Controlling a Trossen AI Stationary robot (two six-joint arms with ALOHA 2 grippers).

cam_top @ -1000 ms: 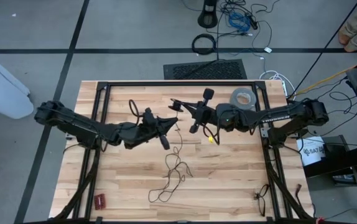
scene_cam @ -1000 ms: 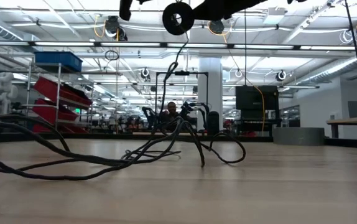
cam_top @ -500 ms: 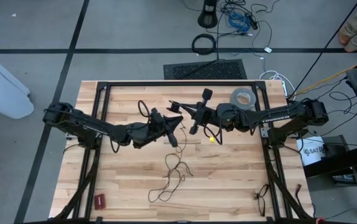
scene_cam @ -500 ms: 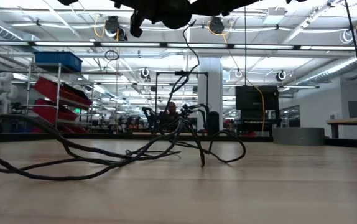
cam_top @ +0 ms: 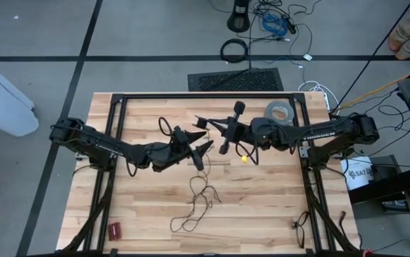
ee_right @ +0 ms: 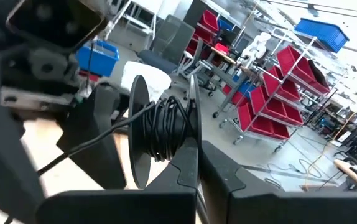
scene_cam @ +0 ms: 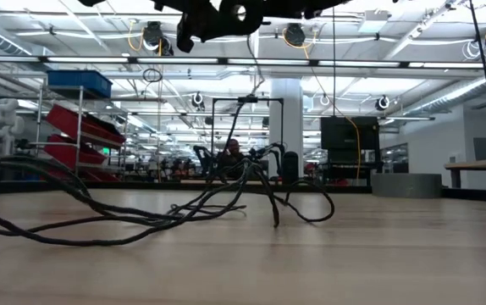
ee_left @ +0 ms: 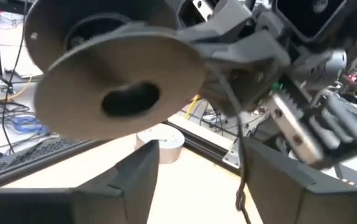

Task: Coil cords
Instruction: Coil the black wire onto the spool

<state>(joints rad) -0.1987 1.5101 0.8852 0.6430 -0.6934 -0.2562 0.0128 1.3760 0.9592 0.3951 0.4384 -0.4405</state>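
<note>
The cord is a thin black wire. Part of it is wound on a black spool point(ee_right: 163, 134), whose flange shows as a grey disc point(ee_left: 122, 87). The rest drops to a loose tangle point(cam_top: 199, 196) on the wooden table, also visible in the low view point(scene_cam: 141, 224). My right gripper point(cam_top: 212, 127) comes from the table's right, shut on the spool above the table's middle. My left gripper point(cam_top: 201, 140) stands open right beside the spool, on its near left. The hanging strand point(ee_left: 237, 162) passes between its spread fingers, and I cannot tell whether it touches them. My right gripper pinches the rim of the spool flange nearest to it point(ee_right: 191, 144) between its two fingers. The fingers lie level and come from the table's right. The spool is lifted clear of the table with its axis level, and a slack strand runs from the winding down to the table.
A grey tape roll point(cam_top: 279, 112) lies at the far right, behind the right arm. A small yellow piece point(cam_top: 243, 159) lies below the right gripper, a red item point(cam_top: 113, 230) sits near the front left corner, and a small black cable point(cam_top: 299, 227) lies front right. Black frame rails point(cam_top: 205, 96) border the table.
My left gripper has moved toward the table's right, up to the spool, and has opened its fingers wide. The strand rising from the tangle now hangs slacker below the spool. The right gripper has kept the spool in place.
</note>
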